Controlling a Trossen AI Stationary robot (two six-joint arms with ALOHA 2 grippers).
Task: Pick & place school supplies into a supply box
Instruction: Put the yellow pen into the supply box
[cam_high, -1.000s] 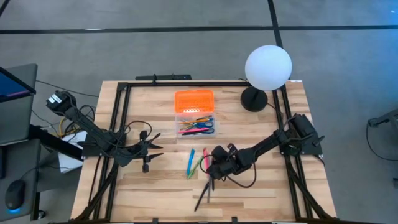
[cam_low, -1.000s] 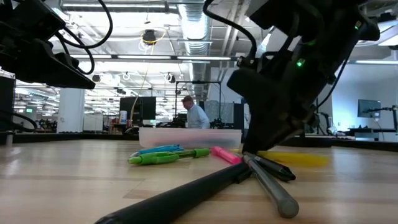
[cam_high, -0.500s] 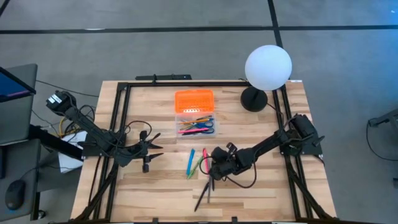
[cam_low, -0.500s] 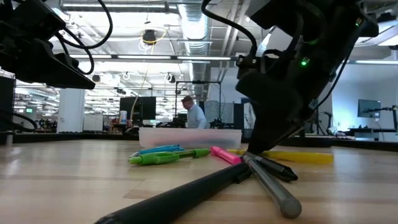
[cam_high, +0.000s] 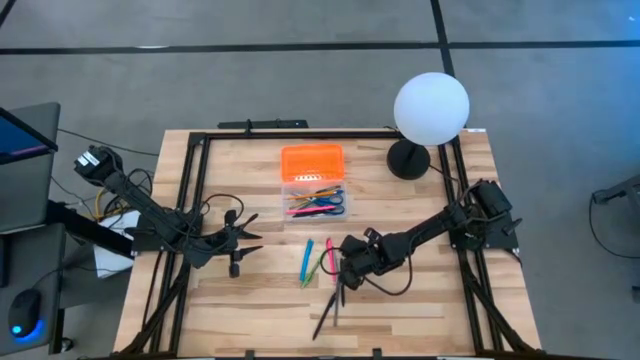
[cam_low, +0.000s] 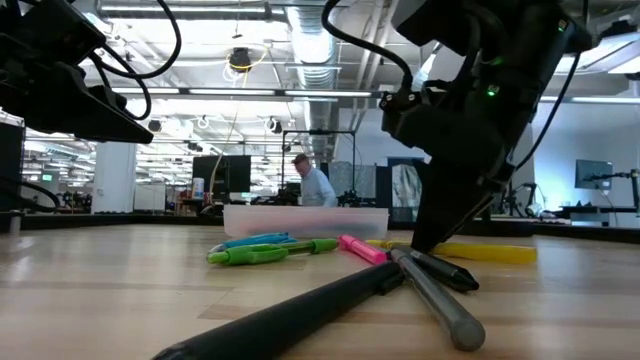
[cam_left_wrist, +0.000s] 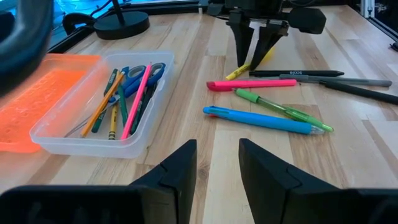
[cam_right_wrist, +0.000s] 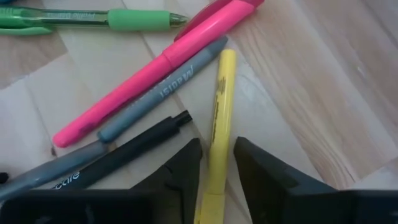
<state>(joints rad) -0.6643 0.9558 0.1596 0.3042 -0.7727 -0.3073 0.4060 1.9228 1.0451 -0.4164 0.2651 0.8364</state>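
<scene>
- Just below the centre of the high view, our right hand (cam_high: 341, 283) reaches down to the loose pens, its fingers parted astride the yellow marker (cam_right_wrist: 216, 124) without clamping it.
- At centre left, our left hand (cam_high: 250, 239) hangs with fingers apart, empty.
- Above centre, we see the supply box (cam_high: 313, 196) open on the tabletop (cam_high: 420, 310), orange lid (cam_high: 311, 160) beside it, pencils and scissors inside.

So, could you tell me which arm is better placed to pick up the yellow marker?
Right: the right gripper already straddles the yellow marker; the left gripper waits apart.
</scene>
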